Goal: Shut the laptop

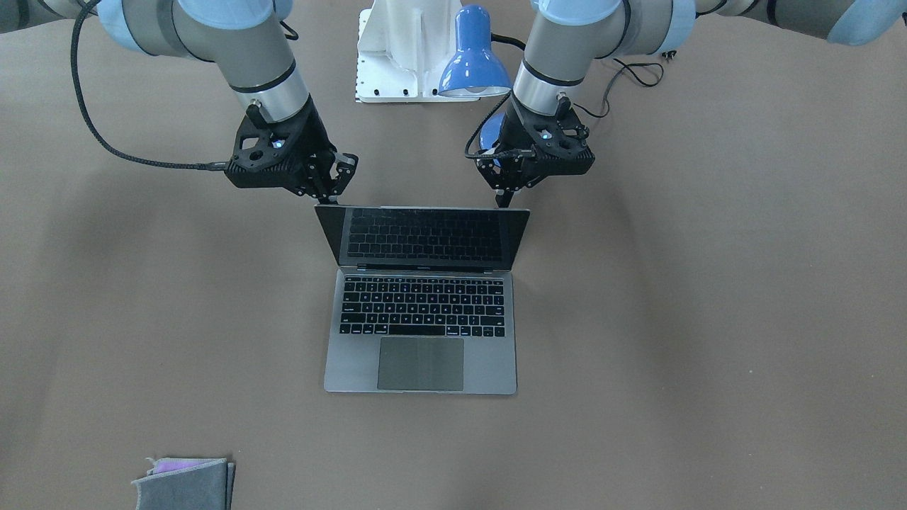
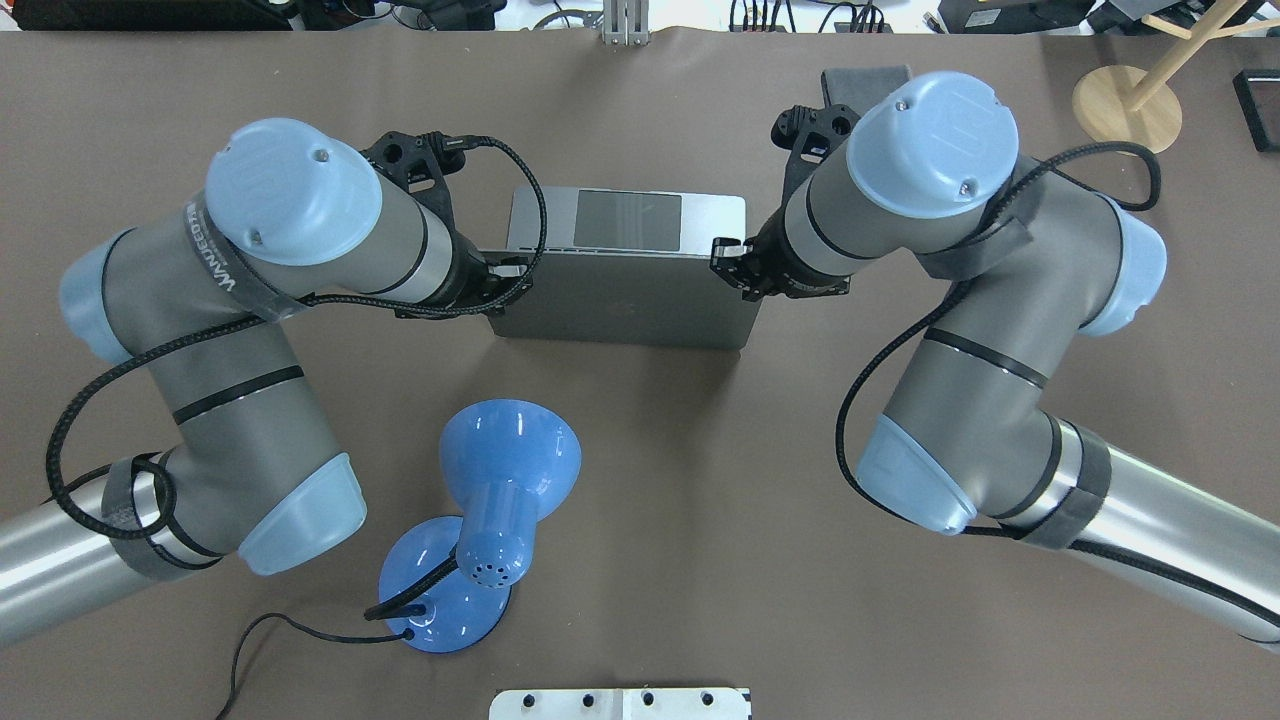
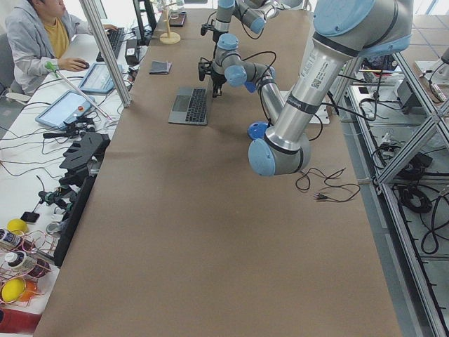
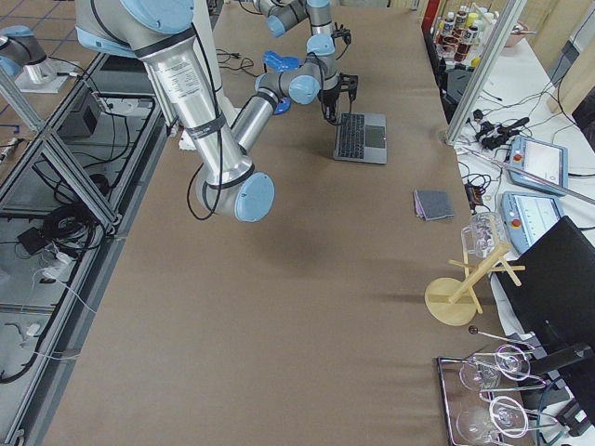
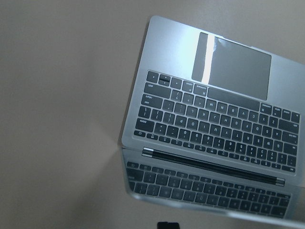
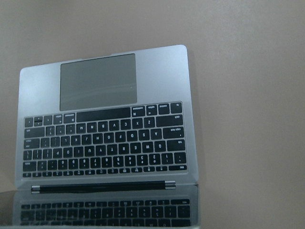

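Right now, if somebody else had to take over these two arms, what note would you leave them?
Left end effector: fingers look shut, holding nothing, tip at one top corner of the lid.
Right end effector: looks shut too, empty, at the other top corner.
Laptop: between the arms, open, keyboard side facing away from the robot.
Done: both arms are placed at the lid's top edge.
Left: push the lid down until it lies flat on the keyboard.

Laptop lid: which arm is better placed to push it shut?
Left, narrowly. At the laptop, the left gripper sits behind the lid's top edge, close to its corner. The right gripper hangs nearer the other corner's end. Either could probably push.
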